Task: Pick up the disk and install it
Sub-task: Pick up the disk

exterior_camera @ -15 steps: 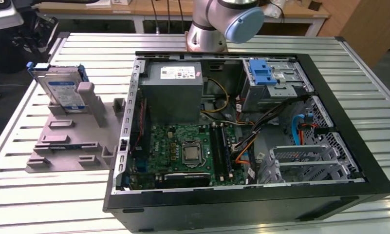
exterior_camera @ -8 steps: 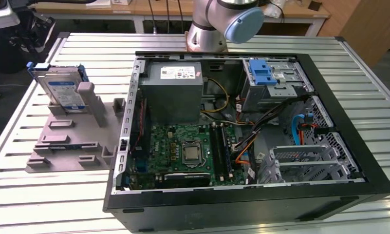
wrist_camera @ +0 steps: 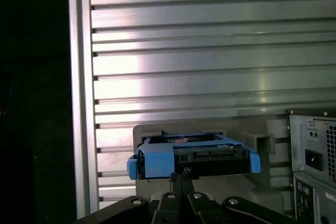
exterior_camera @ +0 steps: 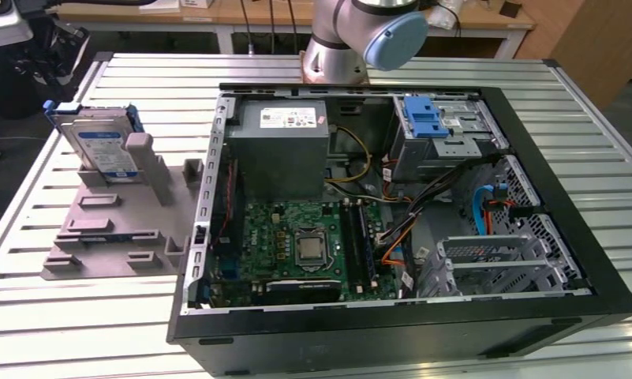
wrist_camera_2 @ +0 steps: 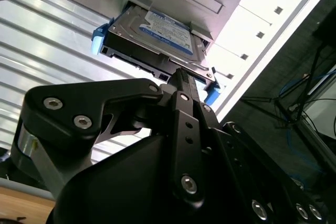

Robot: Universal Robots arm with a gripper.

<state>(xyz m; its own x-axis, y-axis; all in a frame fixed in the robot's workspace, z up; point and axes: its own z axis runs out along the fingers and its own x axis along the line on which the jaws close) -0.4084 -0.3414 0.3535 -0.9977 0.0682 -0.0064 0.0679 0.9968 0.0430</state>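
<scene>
In both wrist views the claw is seen clenched, its two black fingertips pressed together with nothing held between them. The disk lies straight ahead of the claw, just beyond the fingertips and in the line along which they point. Whether the tips touch its near edge cannot be told from these views.

The disk is held on edge in a slot of a grey stand, with its blue bracket framing it and its blue-and-white label turned to one side of the claw. The narrow connector edge is turned towards the claw.

In the exterior view the disk is seen upright at the far end of the stand, which rests on the slatted metal table. The open computer case is placed beside the stand, on the exterior view's right. In the first wrist view a corner of the case's rear panel is seen off to one side of the claw, near the disk but apart from it.
</scene>
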